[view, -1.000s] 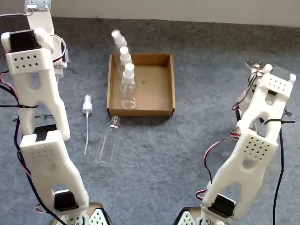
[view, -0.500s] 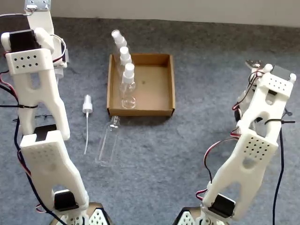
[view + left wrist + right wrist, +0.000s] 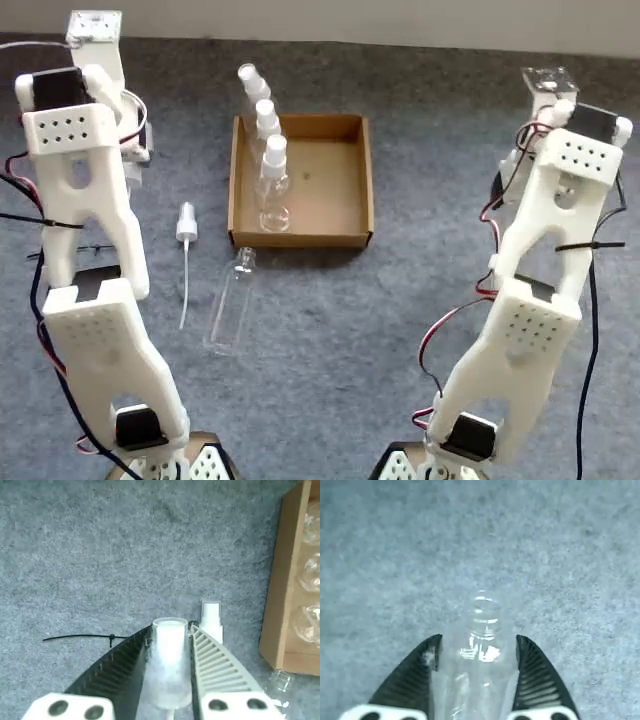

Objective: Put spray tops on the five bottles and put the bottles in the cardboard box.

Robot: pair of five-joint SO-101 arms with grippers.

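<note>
Left wrist view: left fingers (image 3: 216,656) pinch spray top (image 3: 169,647); right wrist view: right fingers (image 3: 536,676) clasp open-necked bottle (image 3: 483,647).

We see soft light across the grey carpet (image 3: 400,300), darker toward the far edge. Shadows are faint: we find a thin dark band along the near wall of the cardboard box (image 3: 300,238). Small white glints sit on the clear bottle (image 3: 482,647), and the spray top (image 3: 169,650) looks washed pale in the left wrist view.
</note>
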